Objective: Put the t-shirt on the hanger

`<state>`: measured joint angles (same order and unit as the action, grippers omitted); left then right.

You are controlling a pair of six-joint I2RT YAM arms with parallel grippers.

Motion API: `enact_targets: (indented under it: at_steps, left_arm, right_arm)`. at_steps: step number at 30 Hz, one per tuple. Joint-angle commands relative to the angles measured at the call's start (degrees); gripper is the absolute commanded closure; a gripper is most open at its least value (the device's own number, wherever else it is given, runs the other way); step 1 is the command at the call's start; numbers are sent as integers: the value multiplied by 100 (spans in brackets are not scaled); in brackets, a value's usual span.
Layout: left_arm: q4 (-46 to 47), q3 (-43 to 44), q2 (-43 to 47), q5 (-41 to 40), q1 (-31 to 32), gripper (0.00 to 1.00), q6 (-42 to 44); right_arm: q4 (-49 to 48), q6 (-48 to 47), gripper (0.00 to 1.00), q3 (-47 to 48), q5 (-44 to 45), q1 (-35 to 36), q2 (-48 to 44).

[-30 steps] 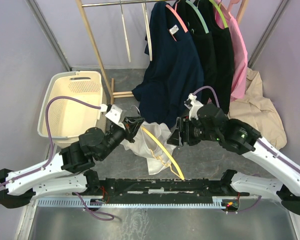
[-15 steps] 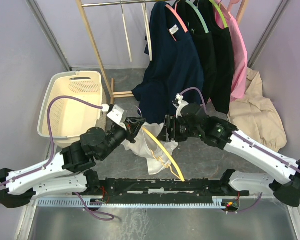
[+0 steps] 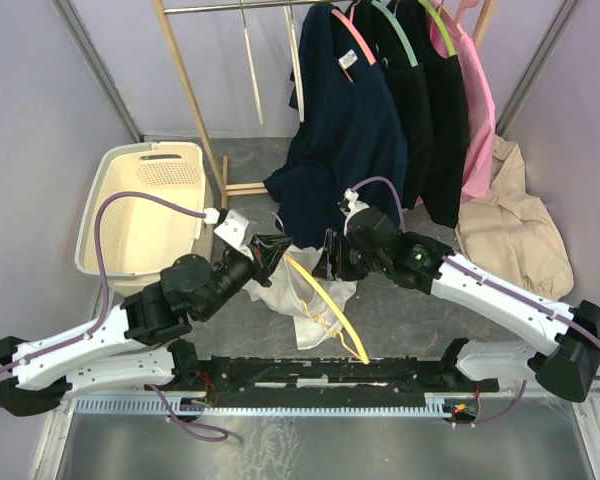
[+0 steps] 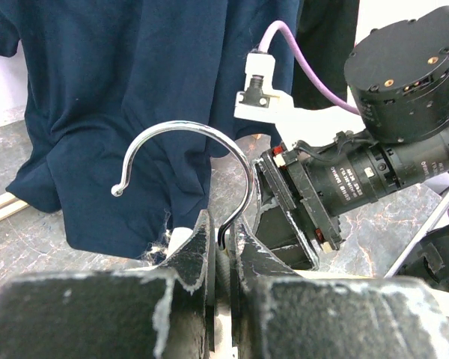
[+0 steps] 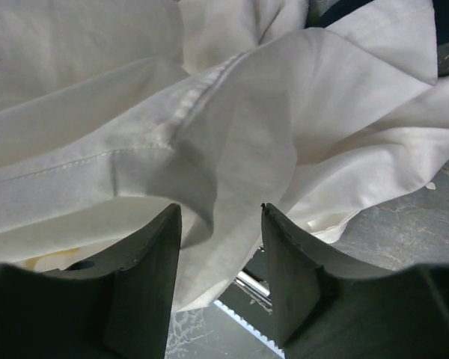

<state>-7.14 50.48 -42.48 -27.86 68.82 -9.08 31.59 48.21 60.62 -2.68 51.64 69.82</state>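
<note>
Left end effector (image 4: 223,250): clamped on hanger (image 3: 320,290) hook
Right end effector (image 5: 218,247): half open around t-shirt (image 5: 232,127) fold
Laundry basket (image 3: 145,215): ten o'clock

This is a robotics lab cell dressed as a laundry corner: plain lilac partition walls (image 3: 40,120) in metal framing enclose a grey marbled table (image 3: 400,322), a left arm (image 3: 90,345) and a right arm (image 3: 500,295) are mounted at a black rail (image 3: 320,375), and a wooden clothes rack (image 3: 190,90) with hung garments (image 3: 350,150) stands beside a cream laundry basket (image 3: 150,148).

Both arms reach inward. L gripper (image 4: 221,232) clamped on hanger (image 4: 183,124); R gripper (image 5: 218,224) jaws apart, prob. ungripped.
</note>
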Motion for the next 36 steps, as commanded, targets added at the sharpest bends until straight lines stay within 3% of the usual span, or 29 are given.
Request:
enact_targets:
  at_steps: [1,6,9,16,26,36]
  left_arm:
    - [593,144,76,83,-14,97,338]
    - [809,47,133,64,-17,97,307]
    - [955,-3,139,49,-22,97,273]
    - [1664,-341,218,-194,-19,97,80]
    - [2745,-674,-21,-898,-17,97,-406]
    - [2952,-873,-115,-1694,-18,97,-308]
  right_arm:
    - [-323,39,49,-147,182,15,-16]
    - [-358,42,86,-407,192,20,-163]
    - [-306,25,99,-650,228,16,-400]
    - [-312,202,99,-1156,138,38,-1023]
    - [-583,541,99,-1471,92,394,-1215]
    - [-409,980,99,-1895,226,604,-2063]
